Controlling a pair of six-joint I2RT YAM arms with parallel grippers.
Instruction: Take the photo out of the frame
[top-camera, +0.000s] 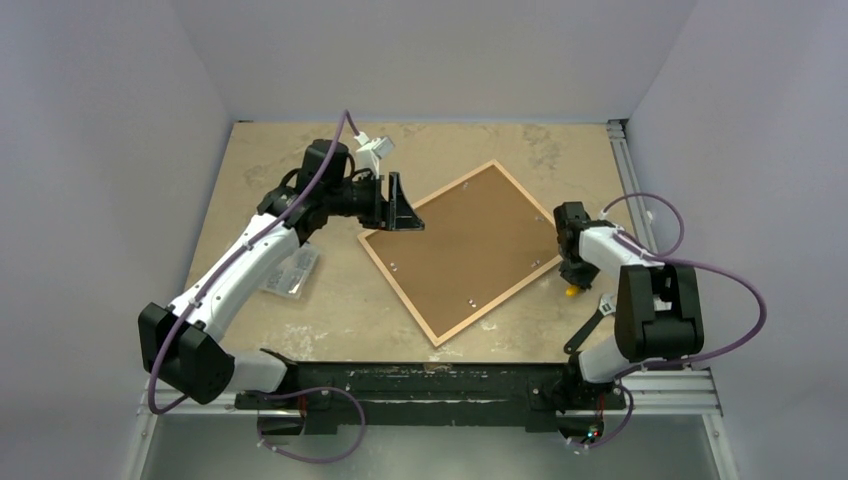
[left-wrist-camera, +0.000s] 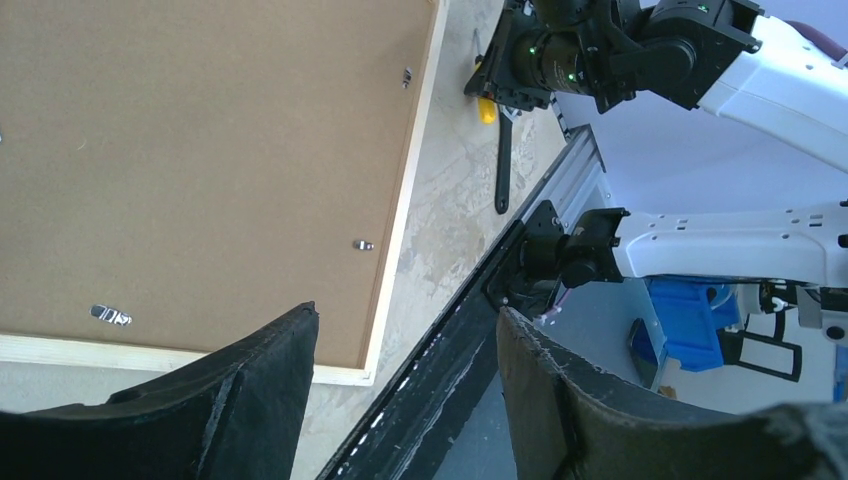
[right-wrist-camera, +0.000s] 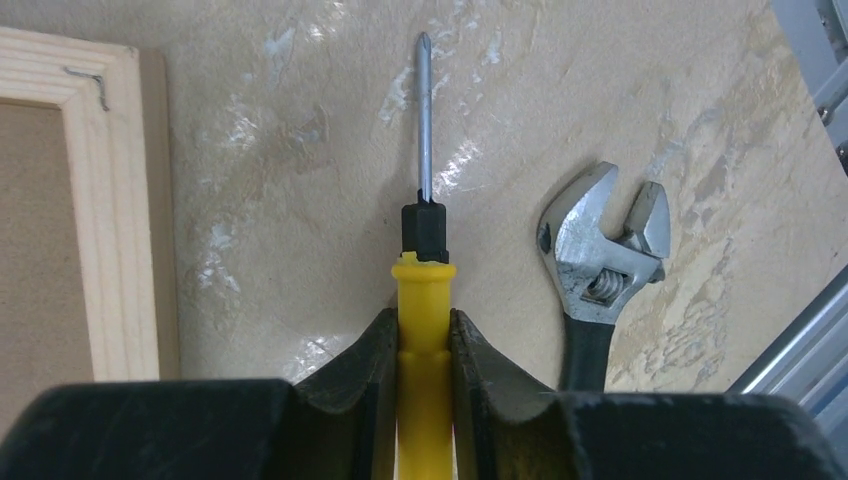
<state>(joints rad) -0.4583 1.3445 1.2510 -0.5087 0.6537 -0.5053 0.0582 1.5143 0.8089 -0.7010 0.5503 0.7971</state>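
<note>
A: Where's the frame rn?
B: The frame (right-wrist-camera: 110, 200) is flat on the table (top-camera: 480, 150), roughly mid-surface, turned diagonal. It's face down, so the brown backing board (top-camera: 465, 250) is up, w/ small metal clips (left-wrist-camera: 110, 315) near its edges. The photo is hidden under the board, can't see it from any cam.
A: L arm?
B: The left gripper (left-wrist-camera: 405, 318) is over the frame's far-left corner, jaws apart, nothing btwn them. Can't tell if it touches the wood.
A: R arm?
B: The right gripper (right-wrist-camera: 423, 320) is clenched on the yellow handle of a screwdriver (right-wrist-camera: 424, 285), just off the frame's right corner. The shaft sticks out ahead of the fingers, over bare tabletop. A wrench (right-wrist-camera: 600, 260) lies flat just beside it, on the side away from the frame.
A: Surface?
B: Beige, mottled stone look w/ pale glossy patches. There's an alu rail (top-camera: 625, 170) along the right edge and a black bar at the near edge under the arm bases. A clear packet (top-camera: 290, 272) sits by the left forearm, contents too small to tell.
A: Room?
B: Plain pale walls (top-camera: 430, 50) on 3 sides, slight lilac tint. The left wrist cam also shows a blue bin (left-wrist-camera: 690, 320) beyond the near edge, off the table.
</note>
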